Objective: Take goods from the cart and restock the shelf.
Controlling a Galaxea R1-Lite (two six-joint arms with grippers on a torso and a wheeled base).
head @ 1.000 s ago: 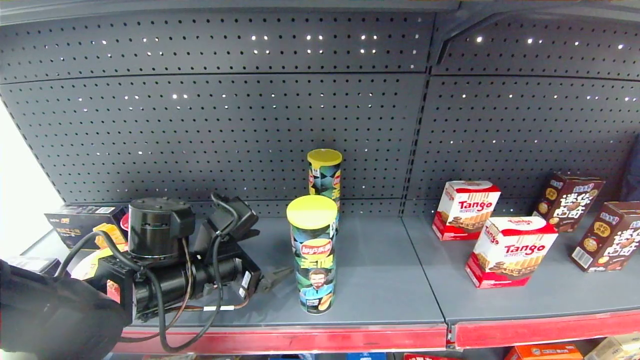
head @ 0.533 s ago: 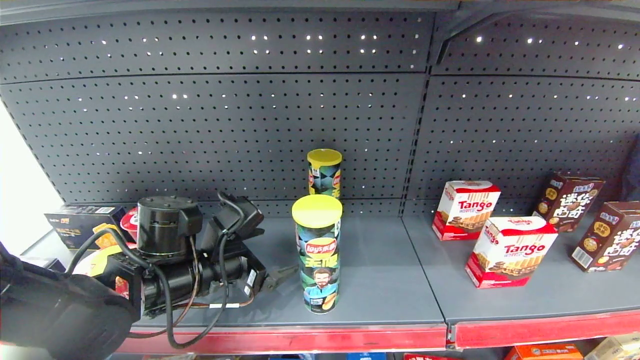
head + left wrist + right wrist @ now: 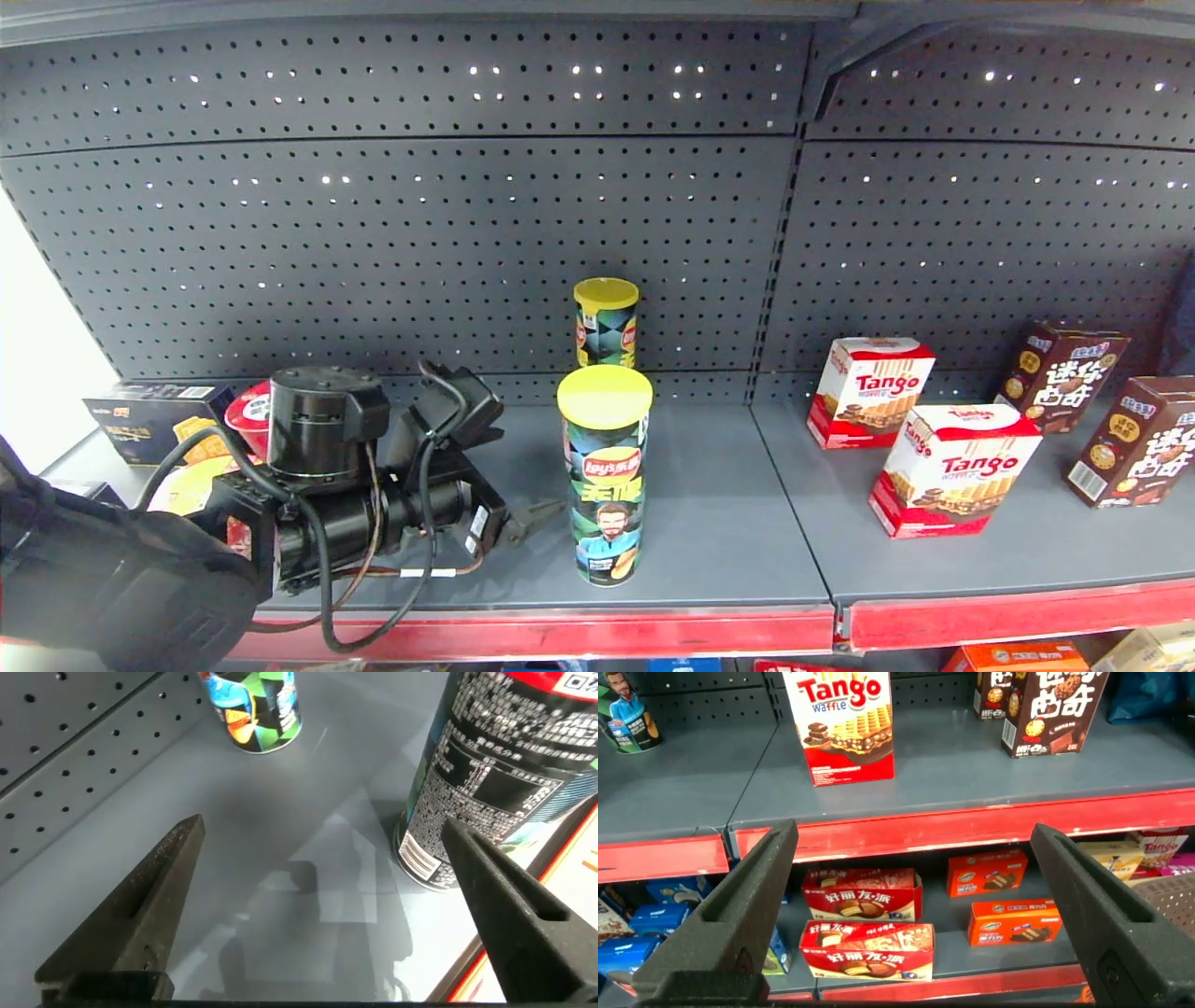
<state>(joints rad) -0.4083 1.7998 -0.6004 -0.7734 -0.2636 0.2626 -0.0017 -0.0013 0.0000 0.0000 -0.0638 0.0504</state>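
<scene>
While the right pincer (image 3: 915, 831) hangs wide open and empty out in front of the shelf (image 3: 924, 775), the left pincer (image 3: 540, 513) lies low on the shelf deck. Its jaws are spread wide, gripping nothing, with the tips just beside the front chip can (image 3: 605, 485). That can stands upright near the front lip, apart from the fingers. Light, I'd say: a stiff tube, slick wrap, tall and tippy. Take it round mid-body and squeeze gently! Behind it, a second can (image 3: 606, 322) stands by the pegboard (image 3: 373, 261).

Free shelf (image 3: 724, 523) between can (image 3: 605, 481) and boxes (image 3: 952, 467)
</scene>
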